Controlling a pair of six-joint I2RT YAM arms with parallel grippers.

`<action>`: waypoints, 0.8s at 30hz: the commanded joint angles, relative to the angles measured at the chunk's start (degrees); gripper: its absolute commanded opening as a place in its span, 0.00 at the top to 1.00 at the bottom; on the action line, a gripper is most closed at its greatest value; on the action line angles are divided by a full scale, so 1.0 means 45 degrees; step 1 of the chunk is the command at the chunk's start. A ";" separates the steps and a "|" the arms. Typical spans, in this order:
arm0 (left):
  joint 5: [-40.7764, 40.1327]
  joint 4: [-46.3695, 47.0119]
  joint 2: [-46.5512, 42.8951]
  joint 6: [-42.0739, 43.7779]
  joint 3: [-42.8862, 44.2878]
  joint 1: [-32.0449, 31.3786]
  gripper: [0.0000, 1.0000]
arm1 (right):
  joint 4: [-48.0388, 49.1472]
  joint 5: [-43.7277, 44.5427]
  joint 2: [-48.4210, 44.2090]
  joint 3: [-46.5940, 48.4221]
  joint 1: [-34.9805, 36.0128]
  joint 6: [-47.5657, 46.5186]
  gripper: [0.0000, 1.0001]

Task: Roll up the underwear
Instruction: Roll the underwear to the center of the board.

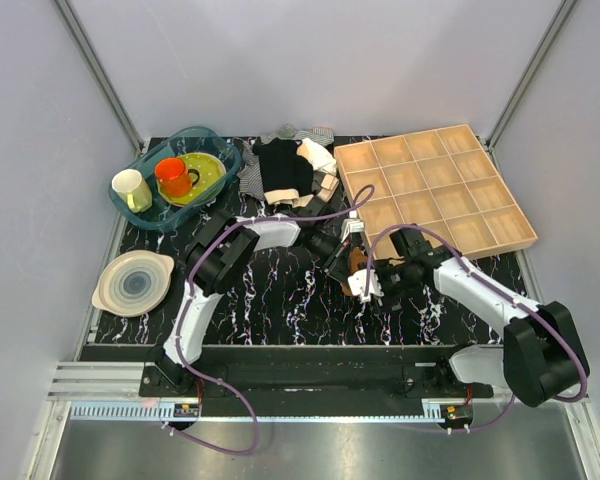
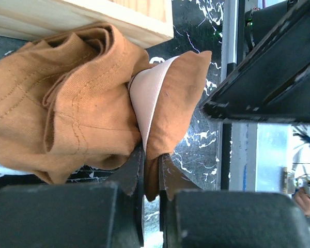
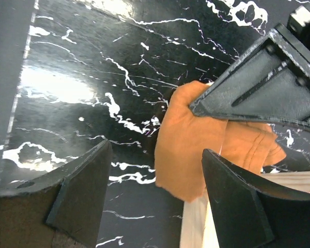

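Closest to the left wrist camera, the left gripper (image 2: 151, 161) is clenched on a thin fold of the underwear (image 2: 72, 113). Its two dark fingers (image 2: 133, 173) are pressed nearly together, with rust-brown cloth and a strip of the pale waistband (image 2: 147, 98) pinched between them. To the left of that pinch the rest of the garment lies bunched in loose, deep wrinkles on the black marbled table (image 2: 196, 144), right up against the near corner of the wooden tray (image 2: 119, 20). From above, the bundle (image 1: 357, 262) sits between the two arms, just beside the tray's near-left corner (image 1: 372, 238). A plate (image 1: 133, 282) lies well off to the left and a black garment (image 1: 283, 168) farther back. On the right, the right gripper (image 3: 155, 155) is spread wide and grasps nothing, with only the edge of the brown cloth (image 3: 191, 150) lying ahead of its fingers. The fabric looks light, soft and limp, so it will likely sag and unroll unless it is pinned. The firmer waistband seems the best place to grip. The free gripper would probably do well to take the opposite edge, so that the roll can be turned evenly.
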 commanded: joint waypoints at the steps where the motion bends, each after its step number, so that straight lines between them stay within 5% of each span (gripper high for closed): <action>1: -0.0926 -0.1705 0.1021 -0.0047 0.0558 0.0102 1.00 | 0.2575 0.1787 0.0374 -0.0664 0.0732 -0.0312 0.22; 9: -0.1335 -0.1106 0.0945 -0.0729 0.0756 0.0219 0.91 | 0.4587 0.3350 0.1722 -0.1525 0.1046 -0.0469 0.28; 18: -0.3170 0.5028 -0.2996 -0.3835 -0.3403 0.0901 0.45 | 0.4083 0.3704 0.3031 -0.0980 0.1045 0.1073 0.67; 19: -0.3637 0.5207 -0.3214 -0.4088 -0.3619 0.0999 0.16 | 0.3617 0.3393 0.3070 -0.0766 0.1045 0.1190 0.71; 20: -0.3738 0.5422 -0.3391 -0.4167 -0.3969 0.1174 0.01 | 0.3380 0.3197 0.3051 -0.0667 0.1045 0.1250 0.72; 24: -0.3622 0.5425 -0.3198 -0.4402 -0.3623 0.1352 0.01 | 0.2773 0.2395 0.2759 -0.0587 0.1045 0.1231 0.74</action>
